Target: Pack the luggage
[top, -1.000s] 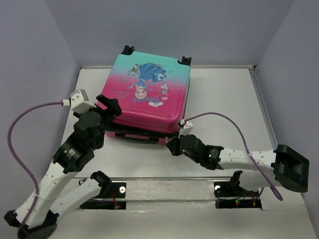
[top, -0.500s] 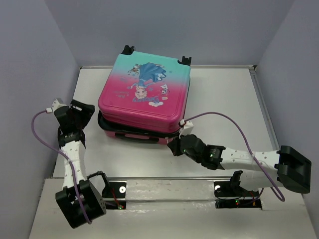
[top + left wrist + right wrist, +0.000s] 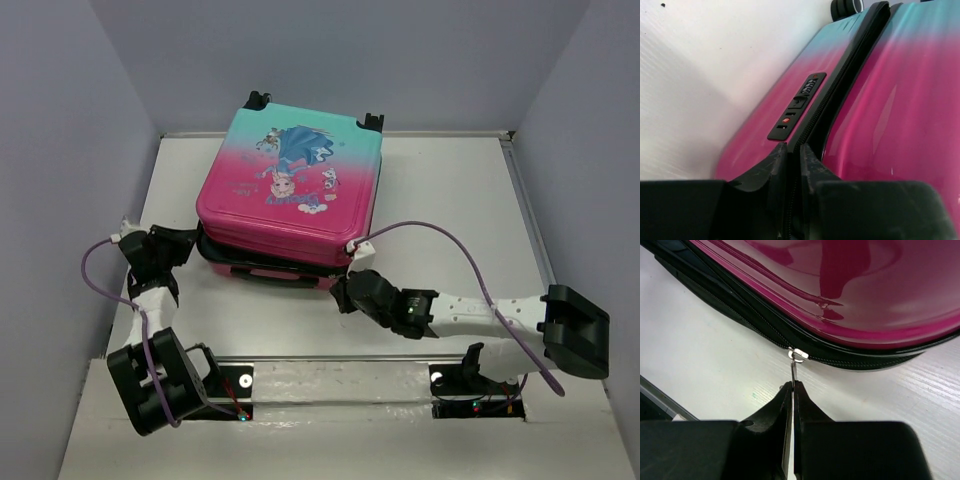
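Pinching a silver zipper pull (image 3: 795,366) at the pink-teal hard-shell suitcase's (image 3: 290,190) edge over white desk (image 3: 710,350), right jaws clamp; left jaws, near-closed, straddle its seam.

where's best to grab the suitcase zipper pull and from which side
Pinch the thin silver metal zipper pull tab by its free end, coming in from outside the pink-to-teal hard-shell suitcase. It sticks straight out from the slider, flat faces sideways, so the right claw closes flat on them.
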